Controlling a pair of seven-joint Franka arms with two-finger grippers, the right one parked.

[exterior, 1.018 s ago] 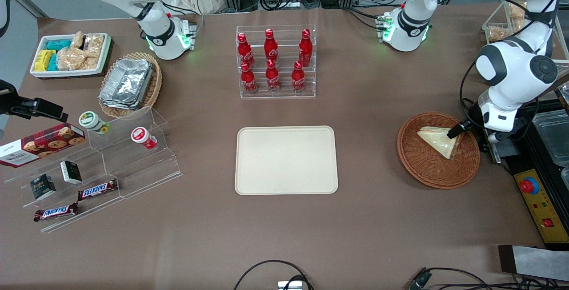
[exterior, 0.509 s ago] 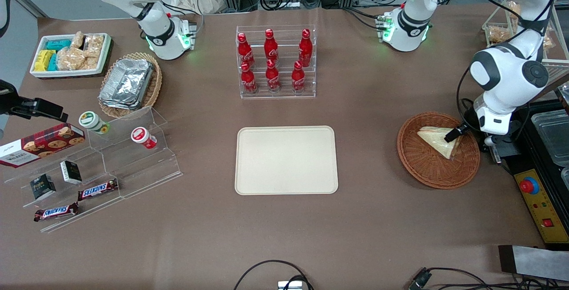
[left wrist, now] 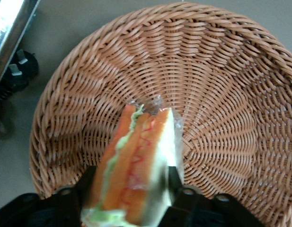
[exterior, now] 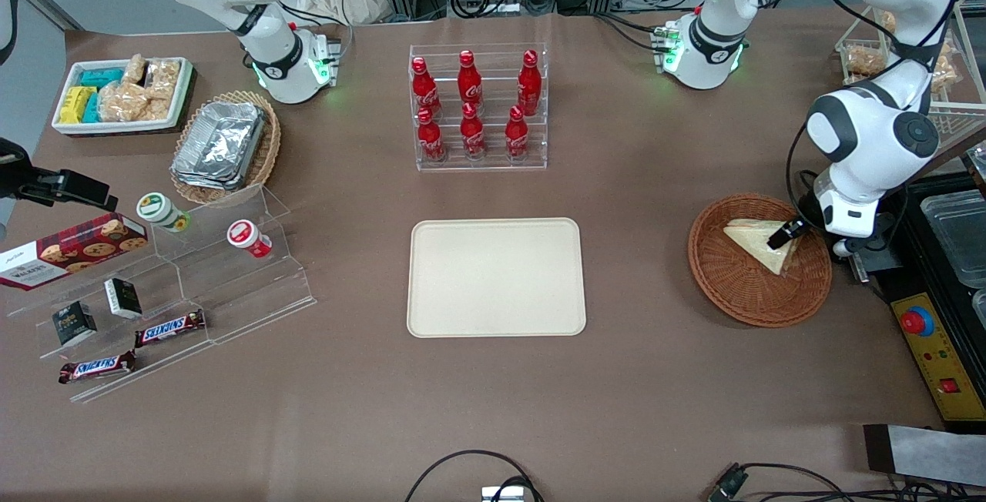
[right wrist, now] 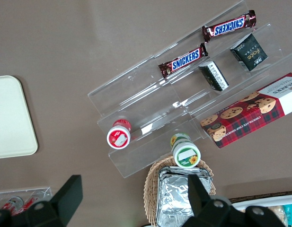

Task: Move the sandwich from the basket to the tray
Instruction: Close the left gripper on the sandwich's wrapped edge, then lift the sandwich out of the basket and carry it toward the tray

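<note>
The sandwich [exterior: 751, 240], a wrapped wedge of white bread, lies in the round brown wicker basket [exterior: 739, 294] toward the working arm's end of the table. My gripper [exterior: 782, 239] reaches down into the basket and is shut on the sandwich's thick end. In the left wrist view the sandwich [left wrist: 141, 156] shows its orange and green cut edge, pinched by my gripper [left wrist: 130, 185] with a black finger [left wrist: 176, 182] pressed on each side, over the woven basket [left wrist: 221, 94]. The cream tray [exterior: 495, 277] lies bare at the table's middle, apart from the basket.
A rack of red cola bottles [exterior: 477, 109] stands farther from the camera than the tray. A yellow control box [exterior: 932, 356] and clear containers [exterior: 959, 232] sit beside the basket. An acrylic snack stand [exterior: 177, 286], foil-tray basket [exterior: 227, 148] and white bin [exterior: 123, 94] lie toward the parked arm's end.
The working arm's upper joints have swung slightly down and toward the table's middle. The gripper has stayed at the sandwich, which still lies in the basket.
</note>
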